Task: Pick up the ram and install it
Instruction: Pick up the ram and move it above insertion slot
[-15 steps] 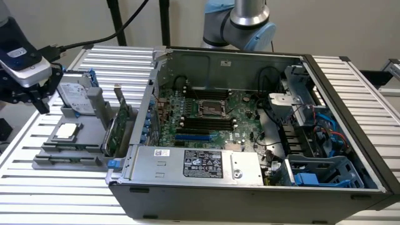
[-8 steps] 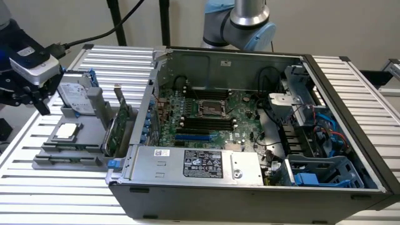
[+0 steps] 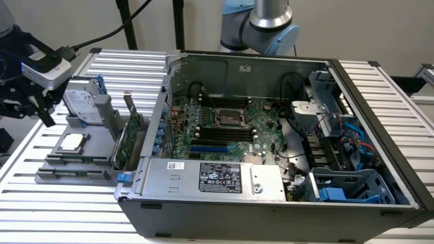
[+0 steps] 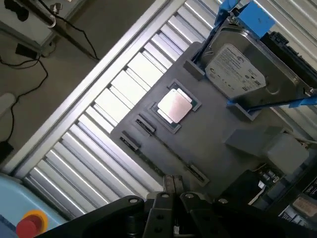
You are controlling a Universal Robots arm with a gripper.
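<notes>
The ram (image 4: 159, 156) shows as a thin dark-green edge standing in a slot of the grey holder tray (image 4: 213, 129), between two small clips. My gripper (image 4: 173, 184) hovers above the tray close to that edge, touching nothing, its two thin fingers pressed together. In the exterior view the gripper (image 3: 46, 118) hangs over the far left end of the tray (image 3: 61, 168), away from the open computer case (image 3: 271, 203). The motherboard's black memory slots (image 3: 224, 133) lie bare inside the case.
On the tray also sit a square silver processor chip (image 4: 174, 105), a hard drive (image 4: 237, 74) in blue rails, and an upright green expansion card (image 3: 129, 137) beside the case wall. A power supply (image 3: 217, 178) fills the case front. Cables and a drive cage (image 3: 346, 183) crowd its right side.
</notes>
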